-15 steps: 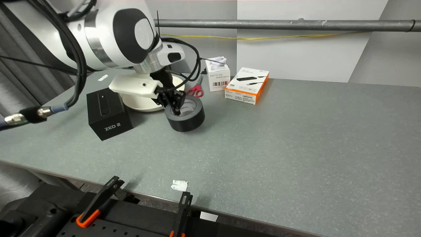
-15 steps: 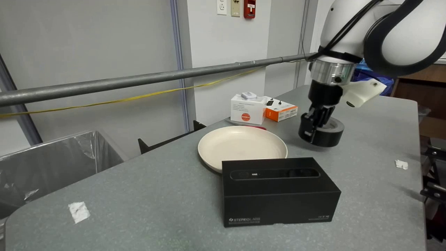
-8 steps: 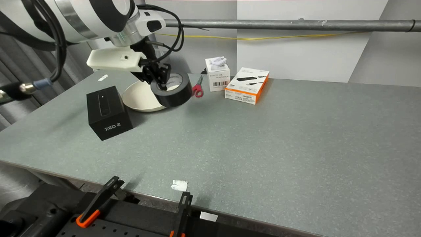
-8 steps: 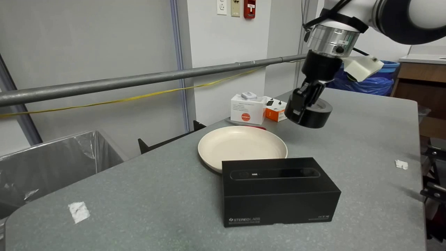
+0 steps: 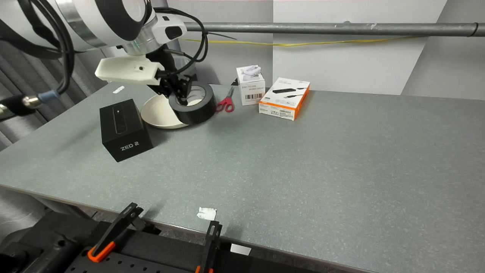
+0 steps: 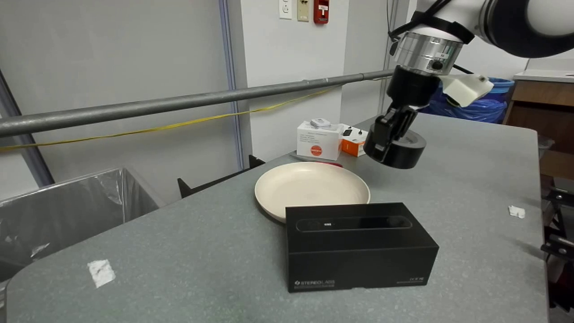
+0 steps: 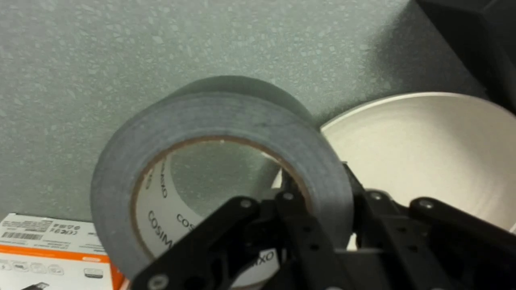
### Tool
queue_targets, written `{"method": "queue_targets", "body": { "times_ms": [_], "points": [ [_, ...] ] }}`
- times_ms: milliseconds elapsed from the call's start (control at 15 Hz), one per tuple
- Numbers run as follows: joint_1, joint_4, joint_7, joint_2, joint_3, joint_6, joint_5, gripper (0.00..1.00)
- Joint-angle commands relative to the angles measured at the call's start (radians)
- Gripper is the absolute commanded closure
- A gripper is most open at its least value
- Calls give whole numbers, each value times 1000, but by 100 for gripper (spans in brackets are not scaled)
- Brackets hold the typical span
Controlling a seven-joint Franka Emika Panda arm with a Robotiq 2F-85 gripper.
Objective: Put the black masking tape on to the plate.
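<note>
Wrist view: tool pinches tape by its wall.

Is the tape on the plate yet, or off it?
Off. The tool grips the black masking tape in the air; in an exterior view, table shows between it and the plate.

In the wrist view, the gripper is dark and soft-edged; beyond the plate from it, deep shadow lies beside a box. Both exterior views are evenly bright, with faint shadow on the table below the gripper and a gleam on the metal collar above it.
</note>
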Motion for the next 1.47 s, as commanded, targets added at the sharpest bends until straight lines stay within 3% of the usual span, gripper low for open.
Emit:
{"method": "queue_targets", "body": {
  "times_ms": [0,200,600,1067,1133,1200,1400],
  "points": [
    [-80,66,-102,57,177,103,190,94],
    [-78,173,-116,137,227,123,217,94],
    [-78,428,-106,360,230,99,225,94],
    [9,609,-62,534,149,47,210,94],
    [14,619,-63,538,147,42,210,49],
    [14,625,-66,534,151,35,211,49],
    [19,637,-69,528,157,33,211,26]
  ]
}}
